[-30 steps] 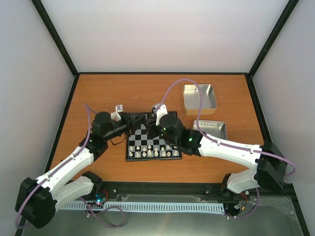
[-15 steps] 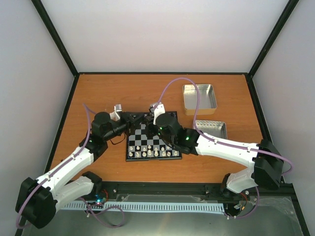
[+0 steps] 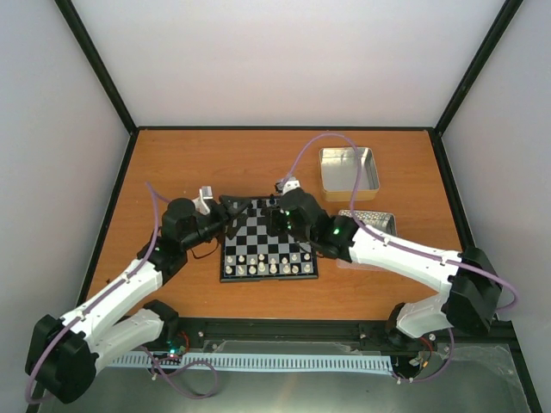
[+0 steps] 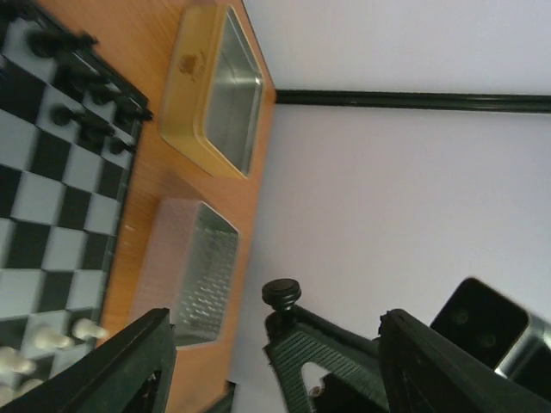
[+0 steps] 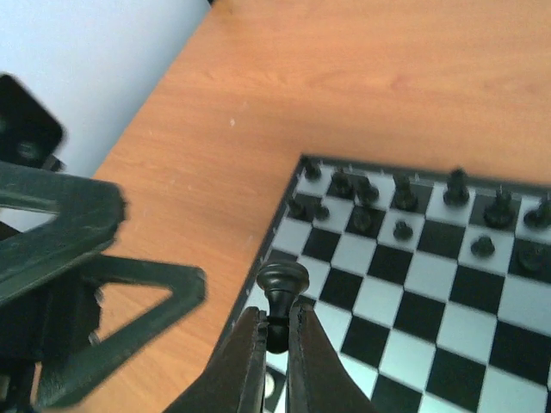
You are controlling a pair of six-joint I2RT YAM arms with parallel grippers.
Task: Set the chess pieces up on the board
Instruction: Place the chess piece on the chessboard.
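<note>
Carrying a tiny black plastic pawn [image 5: 282, 284] is the step in hand. The right gripper [image 5: 275, 344] has its two fingers shut tight on the pawn's stem, just under the round head, and holds it tipped over, above the middle of the far part of the small square chessboard [image 3: 267, 241] with black and silvery-white checks. The left gripper [image 3: 236, 213] hangs just beside it, off the board's far left corner, jaws well apart and holding nothing.

On the board, the other tiny black plastic pieces [image 5: 403, 194] stand in two rows along the far side, and the second row seems to have gaps. The tiny white pieces [image 3: 267, 265] line the near side. A gold-sided rectangular metal tin [image 3: 349, 169] and a silver rectangular metal tin [image 3: 379, 225] lie on the orange-brown wooden table [image 3: 172, 163] to the right, apart from the board.

The next move, as I judge it, calls for bringing the pawn over a free square in the black pawn row. It must go down upright between close neighbours without toppling them, and the fingers should part only once its base sits flat. The left arm should keep clear.
</note>
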